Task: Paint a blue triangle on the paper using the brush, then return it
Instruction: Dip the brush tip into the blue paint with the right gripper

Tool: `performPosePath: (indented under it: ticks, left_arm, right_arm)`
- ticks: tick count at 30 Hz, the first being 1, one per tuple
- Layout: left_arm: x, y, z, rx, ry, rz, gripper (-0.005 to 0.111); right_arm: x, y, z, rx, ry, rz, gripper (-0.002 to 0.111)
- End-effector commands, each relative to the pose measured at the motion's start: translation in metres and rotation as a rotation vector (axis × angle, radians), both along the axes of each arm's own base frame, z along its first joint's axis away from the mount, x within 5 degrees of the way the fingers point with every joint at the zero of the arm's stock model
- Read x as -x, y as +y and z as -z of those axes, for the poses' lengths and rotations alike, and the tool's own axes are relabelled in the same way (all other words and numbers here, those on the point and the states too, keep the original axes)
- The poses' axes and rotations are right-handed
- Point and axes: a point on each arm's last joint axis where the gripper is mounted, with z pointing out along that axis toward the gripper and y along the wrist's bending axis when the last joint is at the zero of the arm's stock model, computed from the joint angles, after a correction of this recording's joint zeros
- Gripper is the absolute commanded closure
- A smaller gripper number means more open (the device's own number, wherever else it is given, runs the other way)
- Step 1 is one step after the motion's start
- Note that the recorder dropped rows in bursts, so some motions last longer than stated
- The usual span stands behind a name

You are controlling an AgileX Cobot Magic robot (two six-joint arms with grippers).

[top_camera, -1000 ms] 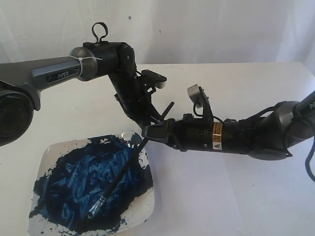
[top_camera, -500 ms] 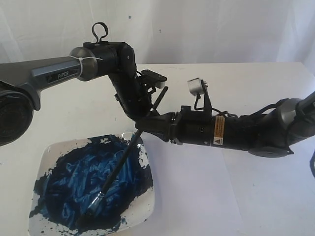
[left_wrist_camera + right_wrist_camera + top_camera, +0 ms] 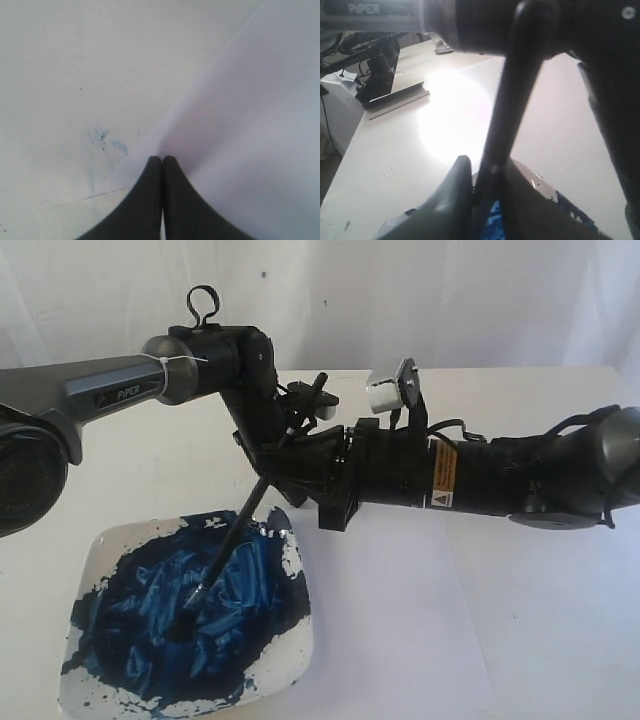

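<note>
My right gripper point(image 3: 290, 480) point(image 3: 490, 167) is shut on the black handle of the brush point(image 3: 225, 550) point(image 3: 512, 100). The brush stands steeply tilted. Its stained bristles point(image 3: 190, 602) rest in the dark blue paint on the white square plate point(image 3: 100, 550). My left gripper point(image 3: 162, 159) is shut with nothing in it, and its tips press down at the corner of the paper point(image 3: 250, 125). In the exterior view the paper point(image 3: 400, 620) lies right of the plate, bare where it shows. No blue triangle is in view.
The two arms cross closely above the plate's far corner, the left wrist point(image 3: 262, 410) just behind the right gripper. Faint blue smudges point(image 3: 102, 137) mark the tabletop beside the paper. A white curtain point(image 3: 450, 300) backs the table.
My right gripper has risen and rolled, tipping the brush more upright. The bristles slid from the plate's near side toward its middle. The left arm has stayed still.
</note>
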Motion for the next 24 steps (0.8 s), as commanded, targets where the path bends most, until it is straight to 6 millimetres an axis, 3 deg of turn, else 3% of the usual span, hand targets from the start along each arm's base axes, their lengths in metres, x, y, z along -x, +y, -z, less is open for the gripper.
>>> performPosePath:
  ticks: [1,13,24]
  left_arm:
    - [0.002,-0.002,0.003,0.0,0.023,-0.001,0.107]
    - [0.002,-0.002,0.003,0.002,0.02,-0.002,0.107]
    - [0.002,-0.002,0.003,0.002,0.02,-0.002,0.107]
  right_arm:
    - [0.013,0.008,0.003,0.14,-0.091,-0.064,0.108]
    - [0.022,-0.002,-0.032,0.287,-0.149,-0.001,0.108]
    - [0.033,-0.009,-0.06,0.272,-0.153,0.0,0.108]
